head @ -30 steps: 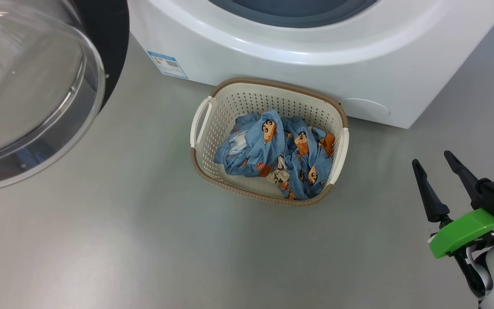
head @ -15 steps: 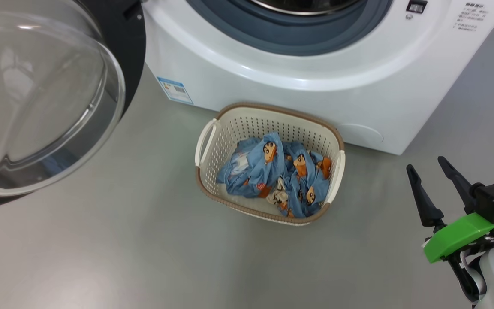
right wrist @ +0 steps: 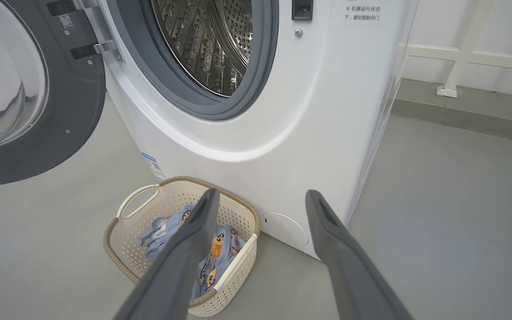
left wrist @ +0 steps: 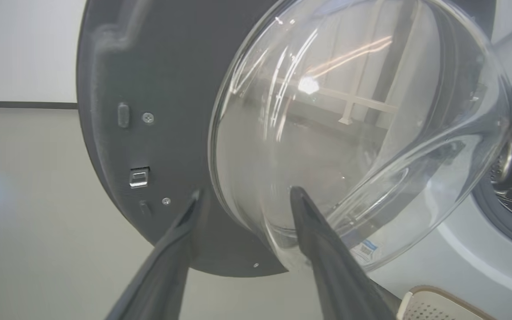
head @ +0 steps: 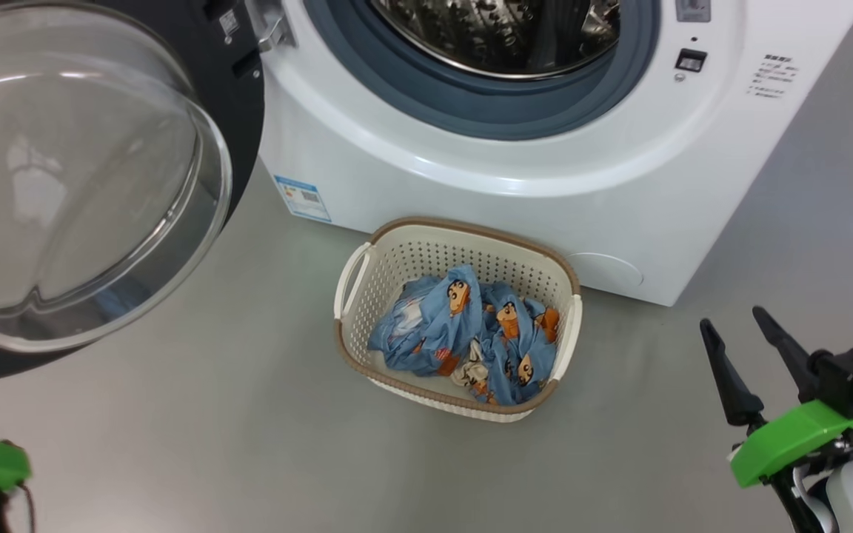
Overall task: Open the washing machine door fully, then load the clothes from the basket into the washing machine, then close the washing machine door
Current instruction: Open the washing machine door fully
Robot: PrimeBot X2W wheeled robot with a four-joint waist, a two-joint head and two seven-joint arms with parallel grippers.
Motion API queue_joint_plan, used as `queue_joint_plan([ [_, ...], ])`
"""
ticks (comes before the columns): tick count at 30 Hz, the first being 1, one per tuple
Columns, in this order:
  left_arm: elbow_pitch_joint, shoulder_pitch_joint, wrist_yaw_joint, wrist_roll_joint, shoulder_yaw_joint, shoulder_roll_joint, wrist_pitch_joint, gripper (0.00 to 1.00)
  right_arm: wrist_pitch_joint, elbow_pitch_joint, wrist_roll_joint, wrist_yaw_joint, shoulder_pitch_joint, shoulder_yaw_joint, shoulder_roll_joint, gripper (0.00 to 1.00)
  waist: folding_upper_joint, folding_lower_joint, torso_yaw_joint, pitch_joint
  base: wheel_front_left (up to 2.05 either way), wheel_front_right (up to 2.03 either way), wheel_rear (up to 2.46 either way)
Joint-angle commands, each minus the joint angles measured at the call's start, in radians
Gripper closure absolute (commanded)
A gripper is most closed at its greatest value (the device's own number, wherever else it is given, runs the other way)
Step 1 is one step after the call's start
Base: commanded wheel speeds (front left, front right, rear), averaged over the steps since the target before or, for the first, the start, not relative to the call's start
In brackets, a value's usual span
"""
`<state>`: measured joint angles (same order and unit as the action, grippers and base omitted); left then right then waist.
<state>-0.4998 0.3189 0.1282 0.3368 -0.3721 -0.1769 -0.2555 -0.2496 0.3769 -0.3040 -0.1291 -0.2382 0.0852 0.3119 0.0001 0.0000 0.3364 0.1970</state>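
**Door wide, laundry waiting in the basket**

At left, the washing machine door (head: 86, 178) stands swung out, its glass bulging toward the robot. The left pincer (left wrist: 245, 192) is spread near the glass rim and could knock the door back. At centre, the basket (head: 471, 226) lies lengthwise along the washing machine (head: 471, 185) and holds the clothes (head: 463, 333). The right pincer (head: 730, 318) is spread and empty; a loose grab could spill fabric onto the floor (head: 175, 444).
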Motion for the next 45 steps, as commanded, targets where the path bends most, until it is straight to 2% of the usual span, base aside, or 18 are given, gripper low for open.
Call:
queue_joint_plan([
  [1,0.046,-0.019,0.002,0.008,-0.012,-0.042,-0.006,0.0,-0.012,-0.024,-0.01,-0.002,0.02,0.018,0.003,0.0,-0.0001,0.0,-0.014,-0.014,0.0,0.0,0.0],
  [12,0.164,-0.129,0.002,0.075,0.145,-0.044,-0.006,0.0,-0.012,-0.04,-0.013,-0.002,0.044,-0.002,-0.017,0.0,-0.0001,0.0,-0.108,-0.04,0.0,0.0,0.0],
  [22,0.214,-0.168,0.002,0.129,0.267,-0.071,-0.006,0.0,-0.012,-0.054,-0.012,-0.002,0.07,-0.029,-0.03,0.0,-0.0001,0.0,-0.208,-0.058,0.0,0.0,0.0],
  [34,0.257,-0.207,0.002,0.179,0.365,-0.108,-0.006,0.0,-0.012,-0.066,-0.015,-0.002,0.092,-0.049,-0.033,0.0,-0.0001,0.0,-0.323,-0.078,0.0,0.0,0.0],
  [45,0.281,-0.234,0.002,0.185,0.408,-0.115,-0.006,0.0,-0.012,-0.076,-0.019,-0.002,0.109,-0.067,-0.036,0.0,-0.0001,0.0,-0.384,-0.091,0.0,0.0,0.0],
])
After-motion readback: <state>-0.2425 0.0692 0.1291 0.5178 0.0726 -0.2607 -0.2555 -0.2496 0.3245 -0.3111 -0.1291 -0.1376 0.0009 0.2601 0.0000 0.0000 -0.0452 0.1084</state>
